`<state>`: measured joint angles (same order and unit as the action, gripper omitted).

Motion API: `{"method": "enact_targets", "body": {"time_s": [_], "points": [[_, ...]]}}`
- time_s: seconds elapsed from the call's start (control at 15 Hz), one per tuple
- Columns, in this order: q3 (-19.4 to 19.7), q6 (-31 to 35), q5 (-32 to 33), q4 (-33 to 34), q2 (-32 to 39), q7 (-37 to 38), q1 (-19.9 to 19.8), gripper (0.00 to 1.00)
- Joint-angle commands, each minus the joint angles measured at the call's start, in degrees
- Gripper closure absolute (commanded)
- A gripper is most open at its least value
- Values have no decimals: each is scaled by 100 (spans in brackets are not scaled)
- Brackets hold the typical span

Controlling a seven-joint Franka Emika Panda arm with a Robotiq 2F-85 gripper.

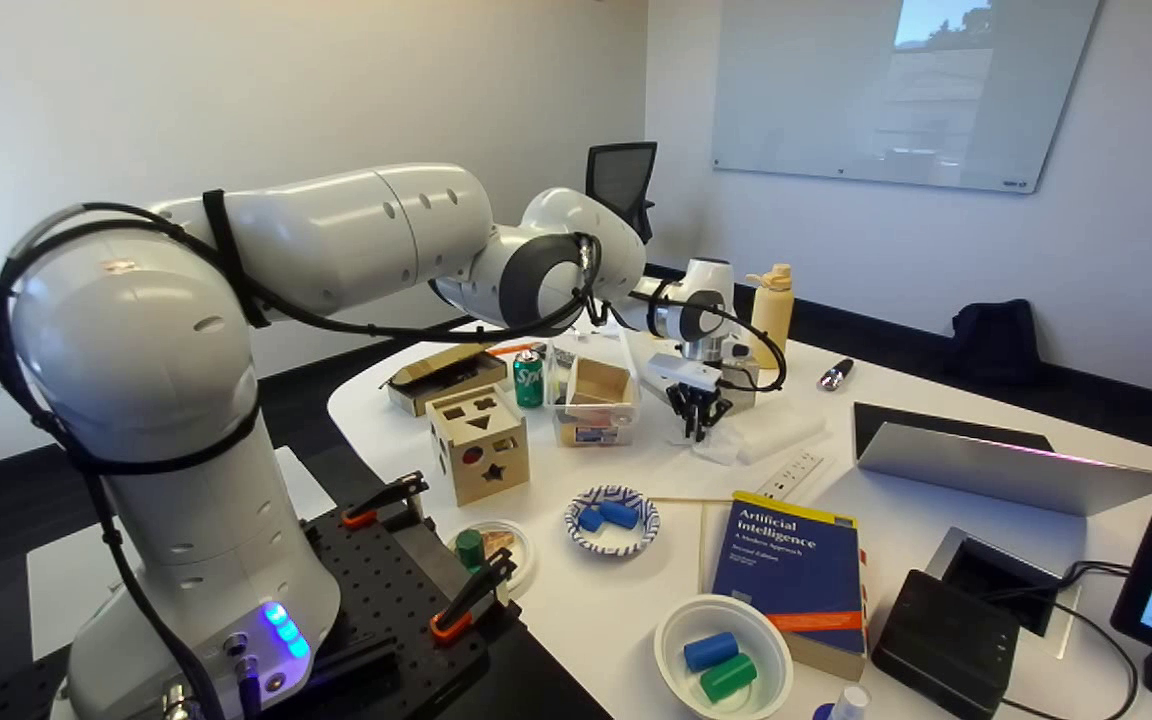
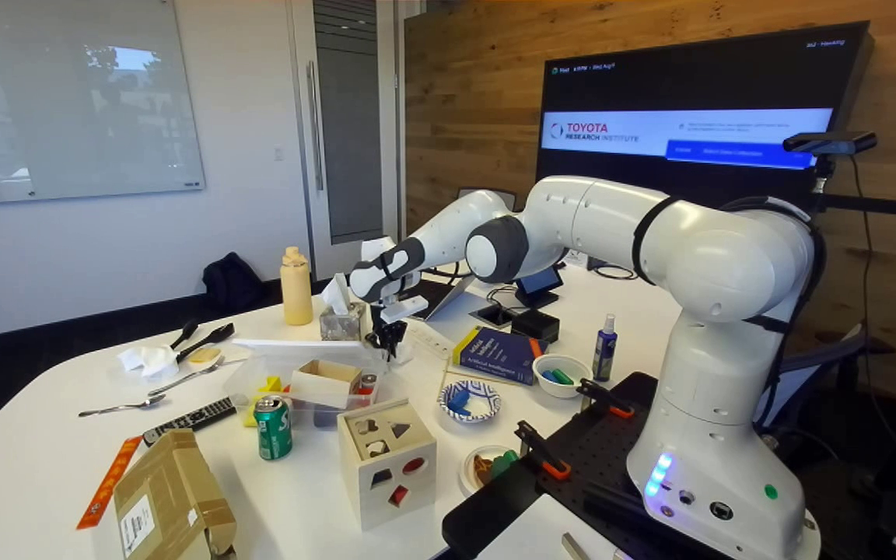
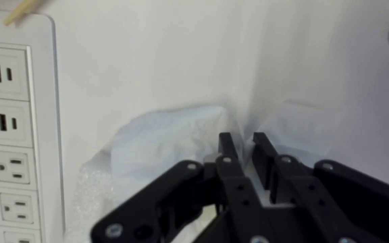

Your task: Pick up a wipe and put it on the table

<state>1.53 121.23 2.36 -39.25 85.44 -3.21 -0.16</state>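
Observation:
The wipe (image 3: pixel 174 135) is a thin white sheet lying crumpled on the white table (image 3: pixel 147 60), partly over bubble wrap. In the wrist view a fold of it rises between the fingertips of my gripper (image 3: pixel 243 138). The fingers are part-way apart, with a narrow gap visible round the fold. In both exterior views my gripper (image 1: pixel 698 425) (image 2: pixel 388 346) points down, low over the table. The wipe (image 1: pixel 714 448) shows faintly under it in an exterior view. The tissue dispenser (image 2: pixel 343 323) stands beside the gripper, with another white sheet sticking out of its top.
Bubble wrap (image 3: pixel 91 195) lies beside the wipe. A power strip (image 3: pixel 15 135) is close by. Around the gripper stand a clear bin (image 1: pixel 596 412), a cream bottle (image 1: pixel 774 310), a blue book (image 1: pixel 791 560) and a laptop (image 1: pixel 996 480). A patterned bowl (image 1: pixel 612 548) is nearer the base.

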Motion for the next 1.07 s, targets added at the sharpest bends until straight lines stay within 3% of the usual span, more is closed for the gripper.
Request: {"method": "enact_targets", "body": {"time_s": [0.0, 0.4, 1.0], "points": [[-5, 207, 70, -112, 0, -91, 25, 45], [-11, 143, 60, -47, 0, -66, 34, 1], [-28, 84, 38, -44, 0, -43, 30, 0]]}}
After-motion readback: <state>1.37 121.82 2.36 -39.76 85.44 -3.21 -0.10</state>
